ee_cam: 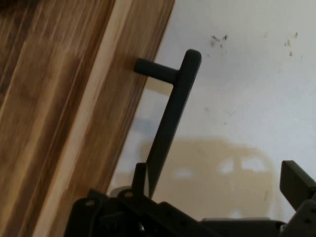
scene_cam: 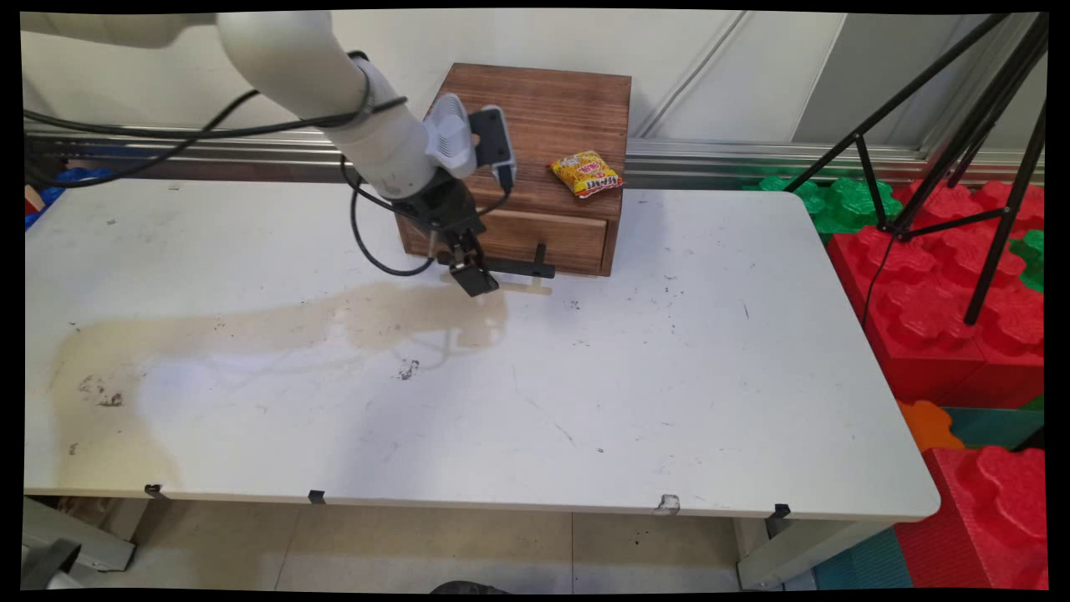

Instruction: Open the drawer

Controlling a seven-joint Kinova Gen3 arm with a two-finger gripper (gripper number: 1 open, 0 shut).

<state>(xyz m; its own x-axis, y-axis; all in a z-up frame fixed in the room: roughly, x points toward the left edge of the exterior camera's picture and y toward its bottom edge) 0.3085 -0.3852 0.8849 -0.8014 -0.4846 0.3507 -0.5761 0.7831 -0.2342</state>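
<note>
Your end effector (scene_cam: pixel 473 278) sits low over the white surface (scene_cam: pixel 635 376), right at the front of the wooden drawer box (scene_cam: pixel 535 134) that stands at the surface's 12 o'clock side against the wall. In the main view its black tip is at the left end of the black bar handle (scene_cam: pixel 522 267) on the drawer front (scene_cam: pixel 552 238), and the handle runs off from it toward 3 o'clock. In the hand view you see that same handle (ee_cam: pixel 170 128) as a dark bar rising from the linkage at the bottom edge toward 12 o'clock, joined to the wood by a short post at its upper end; the drawer front (ee_cam: pixel 59 113) fills the left side of that view. One finger (ee_cam: pixel 296 183) shows at the hand view's 4 o'clock, well clear of the bar, so the fingers stand apart and are not pressed on the handle. You cannot tell from either view whether the other finger touches the bar. On top of the box, near its right front corner, lies a small yellow and red snack packet (scene_cam: pixel 587 174). A pale tan shadow (scene_cam: pixel 276 322) spreads over the surface from just under the end effector toward 8 o'clock. Beyond the surface's 3 o'clock edge lie red foam blocks (scene_cam: pixel 936 284), with black tripod legs (scene_cam: pixel 986 125) standing on them.
</note>
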